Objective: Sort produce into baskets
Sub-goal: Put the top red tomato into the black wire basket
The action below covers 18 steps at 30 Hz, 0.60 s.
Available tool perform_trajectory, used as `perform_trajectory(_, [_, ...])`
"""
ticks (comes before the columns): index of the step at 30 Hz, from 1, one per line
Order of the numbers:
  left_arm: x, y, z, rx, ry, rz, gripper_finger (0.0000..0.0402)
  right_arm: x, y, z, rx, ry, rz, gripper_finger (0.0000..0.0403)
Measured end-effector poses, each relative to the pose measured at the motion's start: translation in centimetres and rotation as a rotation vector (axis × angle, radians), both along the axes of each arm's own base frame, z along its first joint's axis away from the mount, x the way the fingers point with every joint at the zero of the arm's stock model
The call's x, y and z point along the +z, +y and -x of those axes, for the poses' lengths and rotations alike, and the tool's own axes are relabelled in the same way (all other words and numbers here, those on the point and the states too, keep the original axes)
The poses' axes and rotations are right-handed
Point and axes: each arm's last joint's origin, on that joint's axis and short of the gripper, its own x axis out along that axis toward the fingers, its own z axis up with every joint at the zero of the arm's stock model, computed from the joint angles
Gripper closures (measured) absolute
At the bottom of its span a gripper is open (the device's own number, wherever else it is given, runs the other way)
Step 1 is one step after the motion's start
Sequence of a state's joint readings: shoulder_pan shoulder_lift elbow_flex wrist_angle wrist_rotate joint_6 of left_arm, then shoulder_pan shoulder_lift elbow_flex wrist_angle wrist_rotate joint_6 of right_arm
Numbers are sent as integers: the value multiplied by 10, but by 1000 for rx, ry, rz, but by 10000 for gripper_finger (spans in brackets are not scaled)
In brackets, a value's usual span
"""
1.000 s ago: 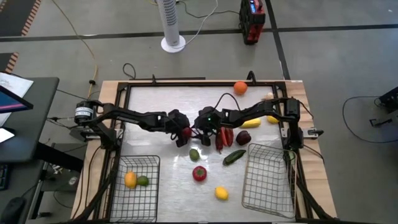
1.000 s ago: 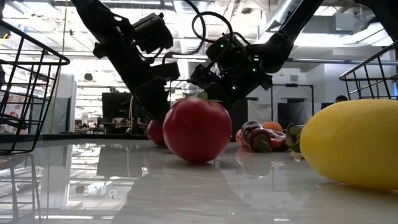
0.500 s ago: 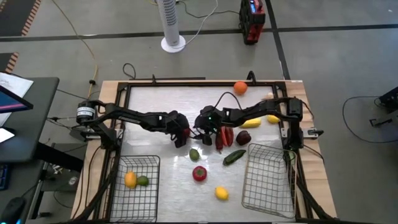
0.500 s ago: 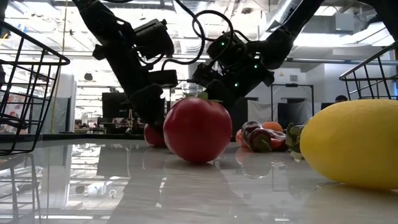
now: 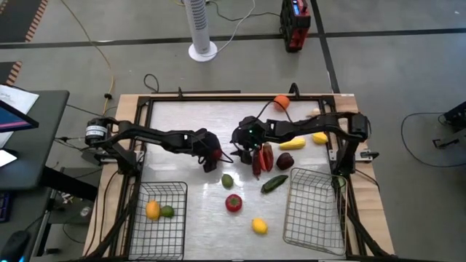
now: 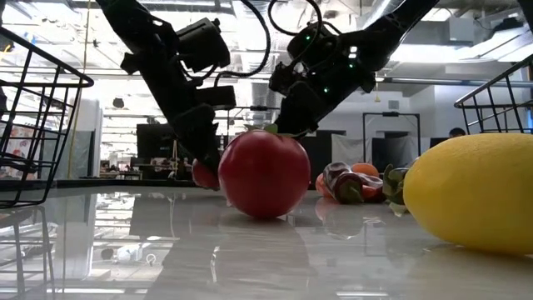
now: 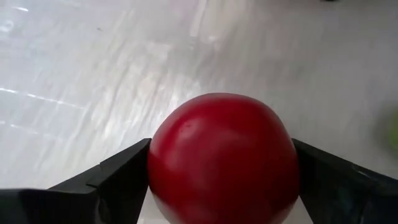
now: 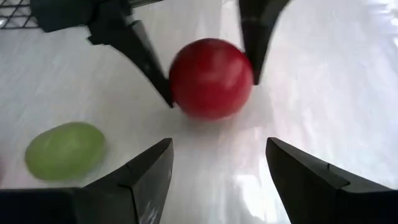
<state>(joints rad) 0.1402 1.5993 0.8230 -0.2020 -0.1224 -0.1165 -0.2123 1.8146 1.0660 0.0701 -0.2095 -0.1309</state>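
Observation:
A small red apple (image 5: 218, 154) sits mid-table with my left gripper (image 5: 214, 157) shut on it; the left wrist view shows the apple (image 7: 222, 155) filling the space between the fingers. My right gripper (image 8: 219, 148) hovers open just to the apple's right, raised and pointing at it, with nothing between its fingers. A green lime (image 5: 228, 180) lies on the table near the apple. Two wire baskets stand at the near edge, the left one (image 5: 175, 191) and the right one (image 5: 314, 175). My left gripper pinches the red apple by its two opposite sides (image 8: 175, 81) between its two fingers (image 8: 144, 55). The fingers slant down from the table's left. In the low view the apple (image 6: 205, 173) sits low, at the table top.
Red peppers (image 5: 263, 159), a dark plum (image 5: 284, 161) and a cucumber (image 5: 274, 183) lie right of centre. A big red fruit (image 5: 233, 202) and a lemon (image 5: 259, 225) lie between the baskets. The left basket holds a yellow fruit (image 5: 152, 209) and a lime (image 5: 167, 212). An orange (image 5: 281, 102) is at the far edge.
My left gripper's fingers have closed in on the red apple, while the hand has stayed in place. My right gripper has risen away from the table, still open. The apple has not moved.

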Motion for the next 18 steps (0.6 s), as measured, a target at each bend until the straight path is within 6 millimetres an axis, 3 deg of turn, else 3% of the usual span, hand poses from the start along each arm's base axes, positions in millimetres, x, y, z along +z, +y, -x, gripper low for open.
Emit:
perform_trajectory(9, [36, -2, 15, 1, -81, -9, 69, 11, 2, 10, 1, 47, 17, 117])
perform_trajectory(18, [107, -23, 57, -155, -366, 384, 69, 31, 5, 25, -5, 82, 24, 117])
